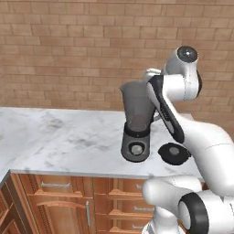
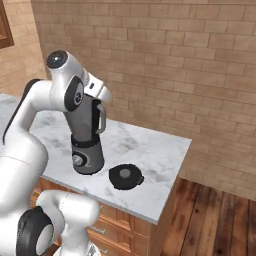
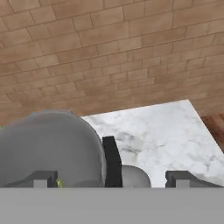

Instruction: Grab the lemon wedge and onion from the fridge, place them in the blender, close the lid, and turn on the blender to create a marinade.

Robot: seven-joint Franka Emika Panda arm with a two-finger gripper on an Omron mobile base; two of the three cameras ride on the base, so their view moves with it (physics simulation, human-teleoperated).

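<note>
Two dark fingertips [image 3: 43, 178] of the gripper [image 3: 113, 179] stand wide apart with nothing between them, poised over the open mouth of the blender [image 1: 136, 123], whose smoky jug sits on its dark base on the marble counter [image 1: 59, 137]. Just beside the base, on the side toward the counter's end, lies the lid [image 2: 125, 176], flat and knob-up, clear of the jug. A faint speck of yellow-green shows at the jug's rim in the hand view; whether the onion is inside cannot be told. Judging by its look, the lid is light, rigid and somewhat slick, best taken by its small central knob or pinched across the rim, then lowered level onto the mouth. Behind runs a brick wall [image 2: 175, 60]; wooden cabinets [image 1: 59, 201] sit beneath.
</note>
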